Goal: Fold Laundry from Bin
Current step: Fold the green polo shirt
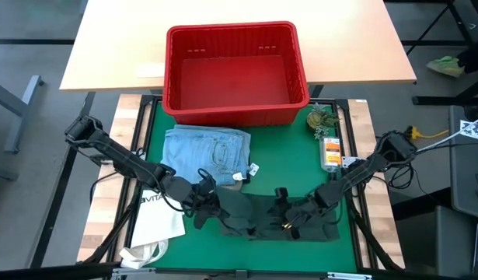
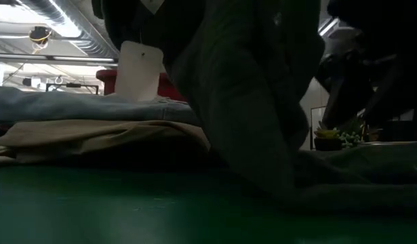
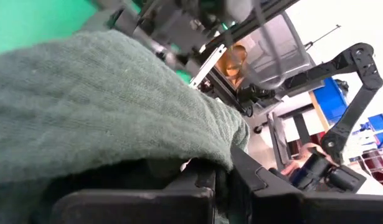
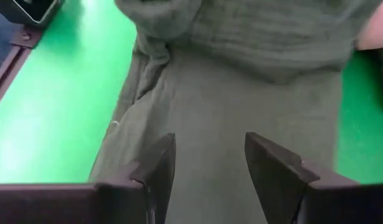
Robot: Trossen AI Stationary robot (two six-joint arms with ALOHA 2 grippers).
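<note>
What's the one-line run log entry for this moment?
left gripper: shut on dark green garment | right gripper: open over it | light blue jeans: folded on mat | red bin: empty
</note>
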